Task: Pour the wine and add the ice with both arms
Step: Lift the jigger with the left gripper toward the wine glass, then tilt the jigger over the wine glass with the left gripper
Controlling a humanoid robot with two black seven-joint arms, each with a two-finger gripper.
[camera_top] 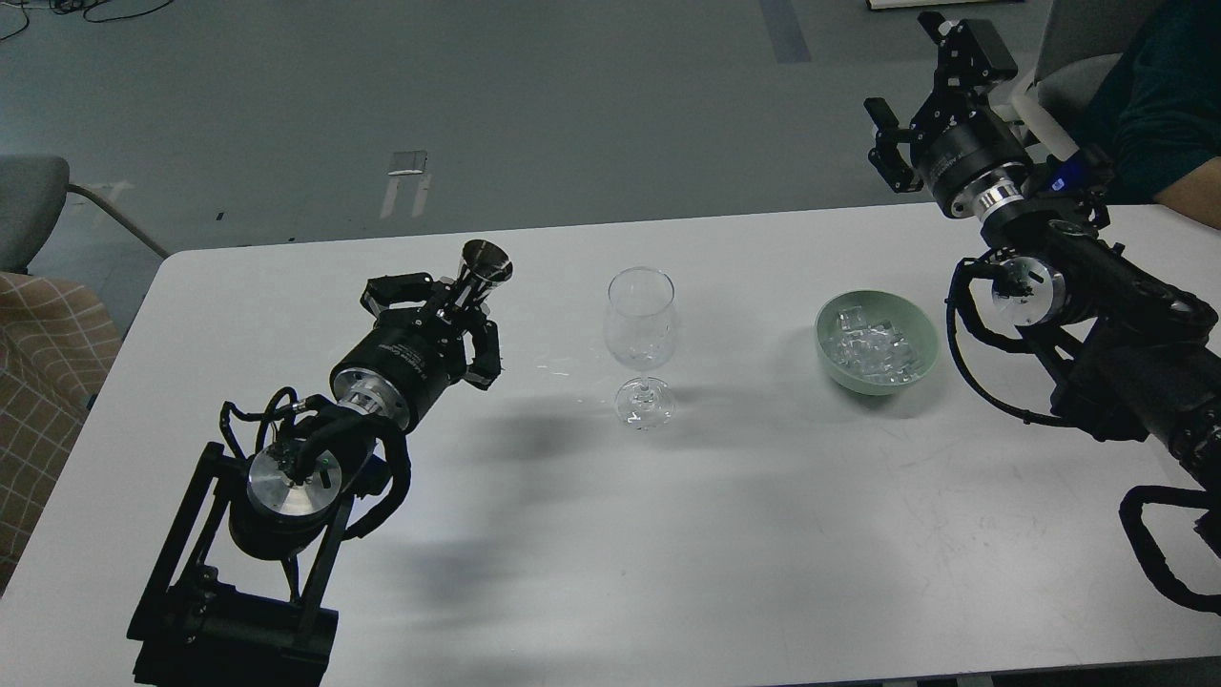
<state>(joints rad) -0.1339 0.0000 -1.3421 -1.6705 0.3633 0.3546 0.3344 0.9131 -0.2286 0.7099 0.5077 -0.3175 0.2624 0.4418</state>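
Note:
A clear stemmed wine glass [641, 329] stands upright and empty-looking at the middle of the white table [591, 534]. My left gripper [465, 298] is shut on a small steel measuring cup [484, 263], held above the table a short way left of the glass. A pale green bowl [920, 329] to the right of the glass holds several clear ice cubes [873, 346]. My right gripper [930, 91] is open and empty, raised high beyond the table's far edge, up and right of the bowl.
A few spilled drops [558, 367] lie on the table left of the glass foot. A person in a dark teal sleeve [1159, 105] sits at the far right. A grey chair [33, 205] and a checked cloth [48, 382] are at the left edge.

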